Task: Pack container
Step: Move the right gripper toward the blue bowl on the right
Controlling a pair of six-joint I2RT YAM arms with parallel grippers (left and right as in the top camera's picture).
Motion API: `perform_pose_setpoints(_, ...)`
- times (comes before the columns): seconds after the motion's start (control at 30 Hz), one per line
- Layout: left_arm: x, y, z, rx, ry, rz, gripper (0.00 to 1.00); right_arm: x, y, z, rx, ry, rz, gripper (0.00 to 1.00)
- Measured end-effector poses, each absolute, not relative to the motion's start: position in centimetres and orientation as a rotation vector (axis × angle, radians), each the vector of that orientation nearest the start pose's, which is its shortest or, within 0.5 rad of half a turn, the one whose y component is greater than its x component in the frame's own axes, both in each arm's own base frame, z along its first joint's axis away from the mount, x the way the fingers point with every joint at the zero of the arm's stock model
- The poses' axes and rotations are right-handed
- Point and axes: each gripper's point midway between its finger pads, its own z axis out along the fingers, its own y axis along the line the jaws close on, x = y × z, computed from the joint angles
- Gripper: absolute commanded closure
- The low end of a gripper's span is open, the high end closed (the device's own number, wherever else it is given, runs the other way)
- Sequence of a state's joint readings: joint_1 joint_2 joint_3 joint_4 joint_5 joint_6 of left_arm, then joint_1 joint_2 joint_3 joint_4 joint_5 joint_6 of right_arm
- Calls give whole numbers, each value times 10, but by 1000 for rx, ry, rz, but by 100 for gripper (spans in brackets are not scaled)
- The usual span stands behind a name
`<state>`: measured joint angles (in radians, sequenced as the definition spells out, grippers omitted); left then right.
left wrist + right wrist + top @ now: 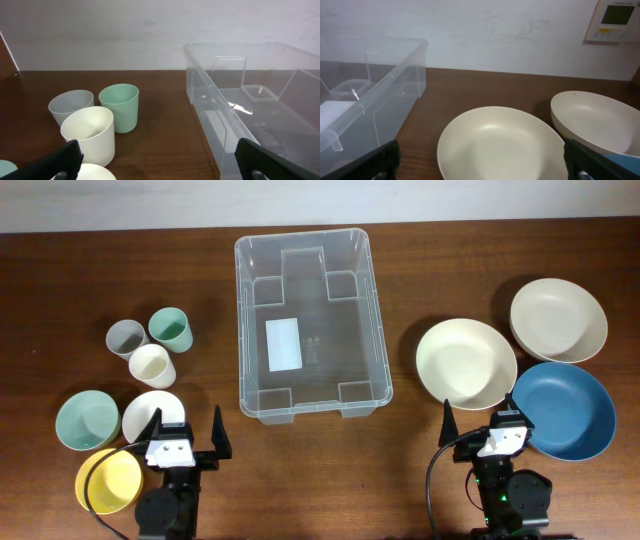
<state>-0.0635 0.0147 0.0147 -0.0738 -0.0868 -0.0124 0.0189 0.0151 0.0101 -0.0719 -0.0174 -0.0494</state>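
The container [243,320], a large clear plastic bin with a white label on its floor, stands empty in the middle of the table. The left wrist view has its near wall [220,107] at right; the right wrist view has it [380,92] at left. My left gripper [188,428] stands open near the front edge, left of the bin, over a white bowl [153,416]; nothing lies between its fingers [160,167]. To the right of the bin my right gripper [480,425] is open and empty, just in front of a cream plate [495,145].
Left of the bin stand a grey cup [126,337], a green cup [171,328] and a cream cup [152,365], with a pale green bowl [87,421] and a yellow bowl [108,480] nearer me. On the right are a beige bowl [558,320] and a blue bowl [565,409].
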Motion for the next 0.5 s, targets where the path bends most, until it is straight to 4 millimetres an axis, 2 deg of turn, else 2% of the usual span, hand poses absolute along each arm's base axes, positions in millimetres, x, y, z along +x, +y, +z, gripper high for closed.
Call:
perform_pose_setpoints(0.3,246,0,161,-28,1638,17,0,246,8,157,-64,1646,-4,1)
perform_pose_setpoints(0.5,246,1,161,-30,1637,19,0,246,8,157,28,1650,80,1)
